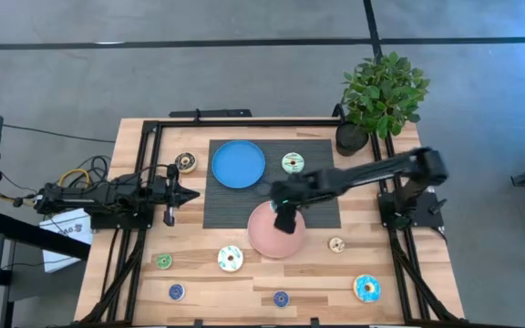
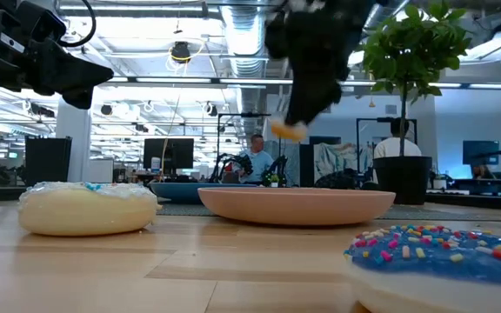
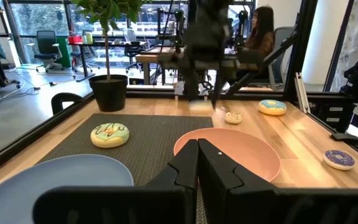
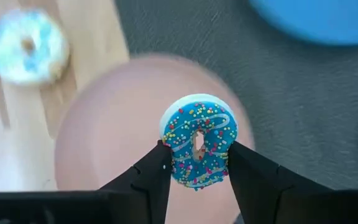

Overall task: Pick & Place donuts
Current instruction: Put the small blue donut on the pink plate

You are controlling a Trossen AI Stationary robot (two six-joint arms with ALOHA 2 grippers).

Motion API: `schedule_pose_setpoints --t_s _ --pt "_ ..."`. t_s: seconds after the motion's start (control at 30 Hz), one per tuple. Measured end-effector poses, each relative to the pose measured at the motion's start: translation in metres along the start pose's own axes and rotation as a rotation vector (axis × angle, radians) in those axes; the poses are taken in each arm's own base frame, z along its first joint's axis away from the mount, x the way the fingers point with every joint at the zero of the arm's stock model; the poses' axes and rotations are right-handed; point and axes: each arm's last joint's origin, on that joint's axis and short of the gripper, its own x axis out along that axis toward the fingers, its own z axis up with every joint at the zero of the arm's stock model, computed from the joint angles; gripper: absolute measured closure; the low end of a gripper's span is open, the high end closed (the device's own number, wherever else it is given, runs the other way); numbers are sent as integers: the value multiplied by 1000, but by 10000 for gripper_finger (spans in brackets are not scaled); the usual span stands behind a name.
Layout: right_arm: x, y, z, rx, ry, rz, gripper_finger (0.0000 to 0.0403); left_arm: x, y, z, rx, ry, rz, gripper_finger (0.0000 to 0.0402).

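From table level, the nearest items are a blue sprinkled donut (image 2: 446,252) and a cream donut (image 2: 87,208) on the wooden table (image 2: 233,269). Behind them lies the pink plate (image 2: 296,204), with the right gripper (image 2: 307,91) hanging above it. That gripper (image 4: 196,163) is clamped on a blue-iced donut with coloured sprinkles (image 4: 197,142), held roughly flat between the two fingers. The carried donut hangs directly over the plate, clear of its surface; this position suggests a release onto the plate is the step in hand.

The left gripper (image 1: 173,193) waits at the left edge of the dark mat (image 1: 322,155), fingers pressed together and holding nothing.

Count from overhead: one pink plate (image 1: 264,241), one blue plate (image 1: 239,164), both bare. Eight donuts lie loose: one on the mat (image 1: 293,163), one brown beside the mat's left edge (image 1: 185,162), and six on the bare wood nearer the front (image 1: 231,259). With the carried one, nine in all. A potted plant (image 1: 383,91) stands at the far right corner.
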Motion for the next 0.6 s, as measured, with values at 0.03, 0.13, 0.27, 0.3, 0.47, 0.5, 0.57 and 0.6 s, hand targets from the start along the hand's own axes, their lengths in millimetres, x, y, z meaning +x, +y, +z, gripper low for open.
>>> schedule_pose_setpoints --t_s 0.03,0.13,0.27,0.3,0.47,0.5,0.57,0.6 --pt "10 1 2 -7 47 -16 260 0 0 0 0 0 0 401" --pt "36 -1 5 -9 163 -37 252 0 0 0 0 0 0 401" --pt "51 -5 13 18 206 71 234 0 0 0 0 0 1 401" --pt "53 -6 15 25 200 90 229 0 0 0 0 0 0 401" --pt "55 -14 15 74 209 63 200 0 0 0 0 0 1 401" --pt "55 -16 15 76 208 42 194 0 0 0 0 0 1 401" --pt "55 -17 16 79 206 38 183 0 0 0 0 0 0 401" --pt "55 -17 16 80 206 39 179 0 0 0 0 0 1 401"
